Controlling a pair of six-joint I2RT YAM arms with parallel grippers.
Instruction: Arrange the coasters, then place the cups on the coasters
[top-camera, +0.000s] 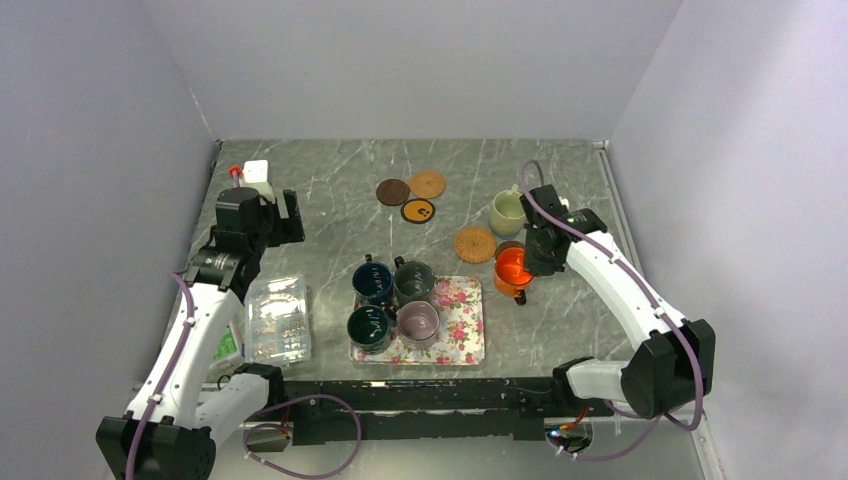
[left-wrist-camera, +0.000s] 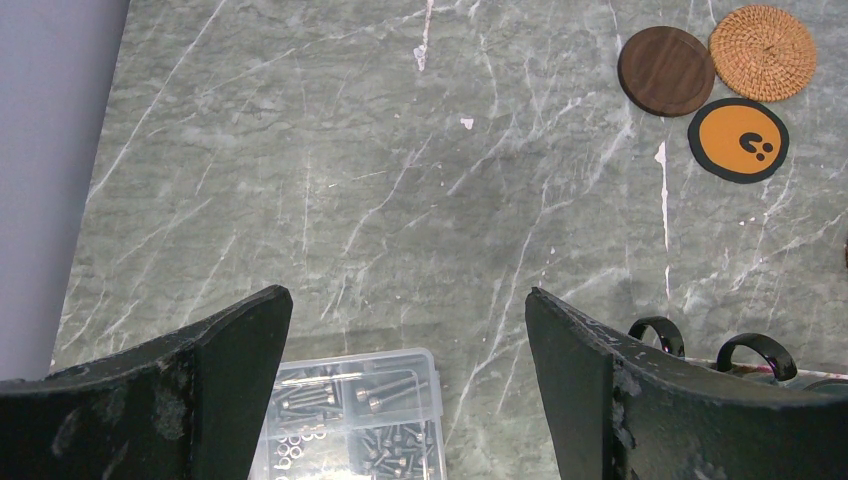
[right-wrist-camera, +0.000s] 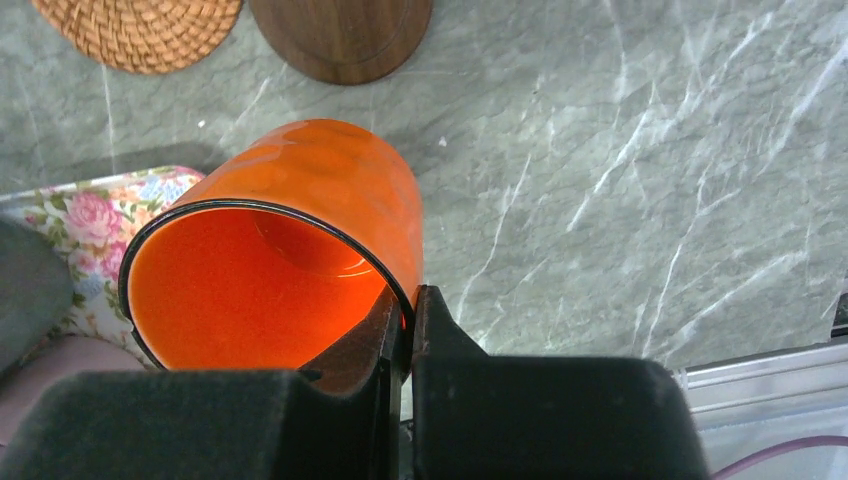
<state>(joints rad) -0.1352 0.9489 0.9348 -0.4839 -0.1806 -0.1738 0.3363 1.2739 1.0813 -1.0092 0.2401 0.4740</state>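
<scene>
My right gripper (right-wrist-camera: 410, 300) is shut on the rim of the bright orange cup (right-wrist-camera: 300, 220), one finger inside and one outside. In the top view that orange cup (top-camera: 512, 270) is just right of the floral tray (top-camera: 465, 330), near a tan woven coaster (top-camera: 475, 244) and a dark brown coaster (right-wrist-camera: 340, 35). A cream-green cup (top-camera: 506, 212) stands behind them. The navy cup (top-camera: 372, 281), two dark green cups (top-camera: 413, 282) (top-camera: 369, 328) and the mauve cup (top-camera: 417, 322) sit on the tray. Farther back lie three coasters: brown (top-camera: 393, 191), woven (top-camera: 427, 184), black-and-orange (top-camera: 418, 211). My left gripper (left-wrist-camera: 408, 300) hangs open and empty.
A clear plastic compartment box (top-camera: 277, 318) of screws lies at the left, below my left gripper. A small white camera with a red plug sits on my left wrist. Grey walls enclose the table on three sides.
</scene>
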